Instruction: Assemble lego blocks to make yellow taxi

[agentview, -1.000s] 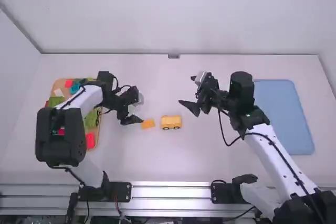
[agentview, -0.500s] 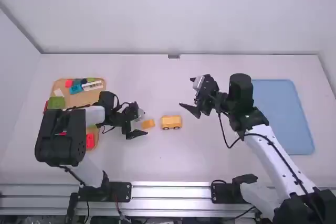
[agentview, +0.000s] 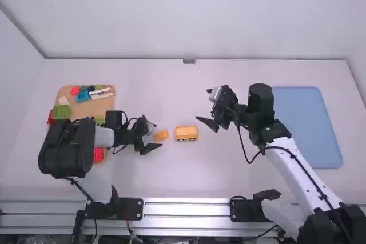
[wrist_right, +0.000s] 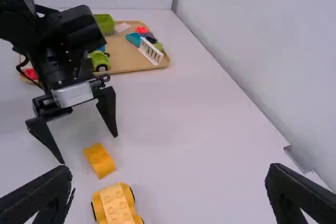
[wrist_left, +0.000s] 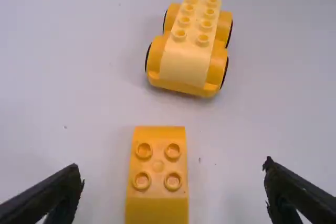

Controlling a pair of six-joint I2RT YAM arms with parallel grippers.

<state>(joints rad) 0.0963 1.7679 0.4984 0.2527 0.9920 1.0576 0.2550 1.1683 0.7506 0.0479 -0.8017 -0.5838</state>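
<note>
High view, left of centre: my left gripper (agentview: 158,135), fingers wide, beside an orange-yellow brick (agentview: 162,135); the left wrist view adds its four studs. Centre: yellow wheeled chassis (agentview: 186,136), bearing a pale eight-stud brick (wrist_left: 190,51). Farther, right: my right gripper (agentview: 202,104), fingers wide.

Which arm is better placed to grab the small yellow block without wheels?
Left, I'd say: the left gripper, open, points at the small yellow block from close by; the right gripper, also open, is farther off.

High view from afar, down onto the table (agentview: 211,175); lower wrist views, left closer, sharing the yellow car (wrist_left: 184,66)
</note>
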